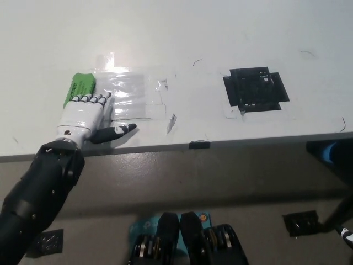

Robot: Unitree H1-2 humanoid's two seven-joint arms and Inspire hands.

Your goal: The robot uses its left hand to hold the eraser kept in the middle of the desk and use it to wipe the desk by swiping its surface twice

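My white left hand [85, 116] lies flat, fingers spread and gripping nothing, fingertips over the near end of the green rectangular eraser [79, 88] on the white desk [220, 33], poised to press it down for wiping.

Bright overhead light, glare on desk [182, 33]

A white table [182, 33] fills the upper part of the view, its grey front edge running across the middle. On it lie a green eraser [80, 87] at the left, a patch of clear tape [131, 95] just beside it, and — well apart to the right — a black tape square [255, 89]. The left hand [85, 117] rests flat on the table, fingertips on the eraser's near end.
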